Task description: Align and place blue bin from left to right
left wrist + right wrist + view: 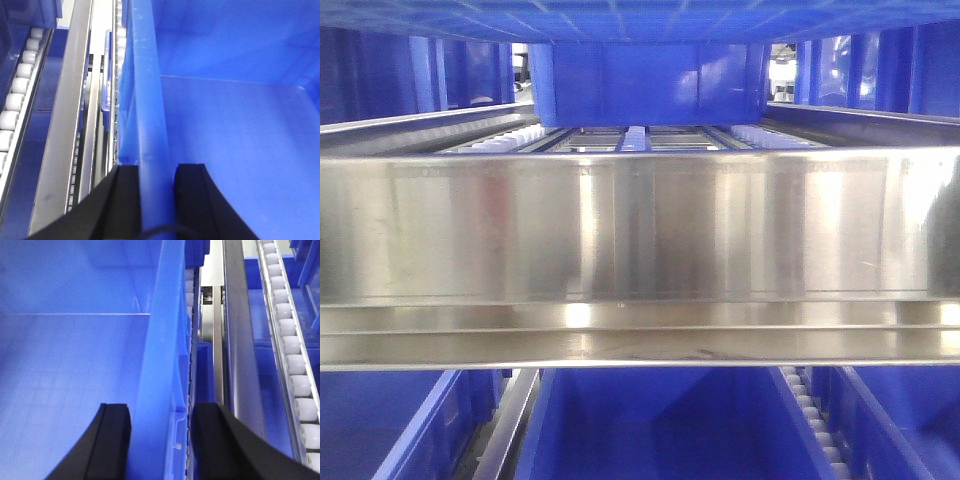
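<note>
- Holding entry: blue bin (pixel 147 110), a lighter-blue plastic crate with nothing in it, gripped by both arms inside a steel rack. Whether its base rests on the rollers or hangs just above them cannot be told.
- Left end effector (pixel 156 172): two black fingers pressed onto the bin's left wall, one inside and one outside, pinching the rim.
- Right end effector (pixel 160 410): two black fingers pinching the bin's right wall in the same way, one on each face.
- Key relation: the bin lies between the two end effectors and stretches forward from both. Its long axis runs straight away from the wrists. The far wall crosses ahead in both wrist views.
- Nearer arm: neither; each holds its own side wall at the near end.
- Left roller lane (pixel 20 85): white rollers, well left of the gripped wall, with a steel rail (pixel 65 125) between them.
- Right roller lane (pixel 295 365): white rollers, right of the gripped wall, past another steel strip.
- Steel beam (pixel 640 230): fills the front view. Beyond it stands a blue wall flanked by rollers, probably the same bin.
- Lower bins (pixel 650 420): darker blue, on the level below the beam.
- Judgement: placement is under way. The coming move depends on keeping both side walls parallel to the rails, since uneven travel by one arm would skew the bin in its lane.
</note>
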Available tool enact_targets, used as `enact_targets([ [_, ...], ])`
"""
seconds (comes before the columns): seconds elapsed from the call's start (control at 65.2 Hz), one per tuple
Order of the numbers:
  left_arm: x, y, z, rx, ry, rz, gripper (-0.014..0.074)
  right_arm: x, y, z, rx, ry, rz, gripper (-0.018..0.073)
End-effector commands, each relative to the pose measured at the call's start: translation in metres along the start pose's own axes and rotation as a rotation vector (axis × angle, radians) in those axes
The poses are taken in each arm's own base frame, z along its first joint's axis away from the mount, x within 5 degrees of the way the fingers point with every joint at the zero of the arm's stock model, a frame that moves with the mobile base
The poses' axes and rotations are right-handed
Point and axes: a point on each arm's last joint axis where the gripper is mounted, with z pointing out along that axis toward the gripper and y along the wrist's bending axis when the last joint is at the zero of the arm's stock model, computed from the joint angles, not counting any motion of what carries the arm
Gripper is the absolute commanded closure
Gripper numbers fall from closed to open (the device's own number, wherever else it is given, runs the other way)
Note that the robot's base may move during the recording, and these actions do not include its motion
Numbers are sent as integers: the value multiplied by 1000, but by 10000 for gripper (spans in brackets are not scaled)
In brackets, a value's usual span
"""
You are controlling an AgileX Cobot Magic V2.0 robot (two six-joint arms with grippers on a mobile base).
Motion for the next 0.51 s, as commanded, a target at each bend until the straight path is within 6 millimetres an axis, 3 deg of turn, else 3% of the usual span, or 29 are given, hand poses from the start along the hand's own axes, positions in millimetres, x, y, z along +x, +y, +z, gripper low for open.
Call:
enact_targets([
  [0.0, -10, 3, -18, 32, -99, 1, 708, -12, -6, -13, 27, -126, 4, 640],
  [0.491, -10, 3, -18, 29, -99, 2, 708, -11, -6, -13, 28, -124, 4, 640],
])
